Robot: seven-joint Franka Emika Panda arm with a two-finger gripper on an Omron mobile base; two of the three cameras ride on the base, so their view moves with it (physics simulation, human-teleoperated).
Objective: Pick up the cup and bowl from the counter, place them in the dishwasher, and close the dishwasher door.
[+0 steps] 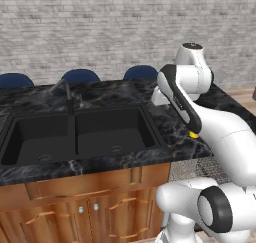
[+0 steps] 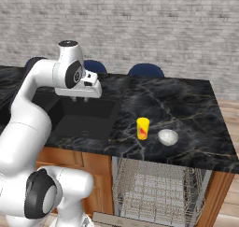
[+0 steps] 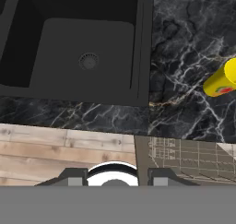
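Note:
A yellow cup (image 2: pixel 143 128) with a red mark stands upright on the black marble counter (image 2: pixel 186 104), just right of the sink. Close to its right sits a small grey bowl (image 2: pixel 167 137). In the hand view the cup (image 3: pixel 222 80) lies at the right edge. In the left base view just a yellow sliver of the cup (image 1: pixel 193 134) peeks from behind my arm. My gripper (image 2: pixel 80 100) hangs over the sink, left of the cup, pointing down, open with nothing between its fingers. Below the counter the dishwasher (image 2: pixel 158 188) stands open, wire rack showing, with its door (image 2: pixel 123 219) folded down.
The black double sink (image 1: pixel 75 132) with its faucet (image 1: pixel 67 94) takes up the counter's left part. Brown wooden cabinets (image 1: pixel 85 202) run beneath it. Blue chair backs (image 1: pixel 80 76) stand behind the counter before a grey brick wall.

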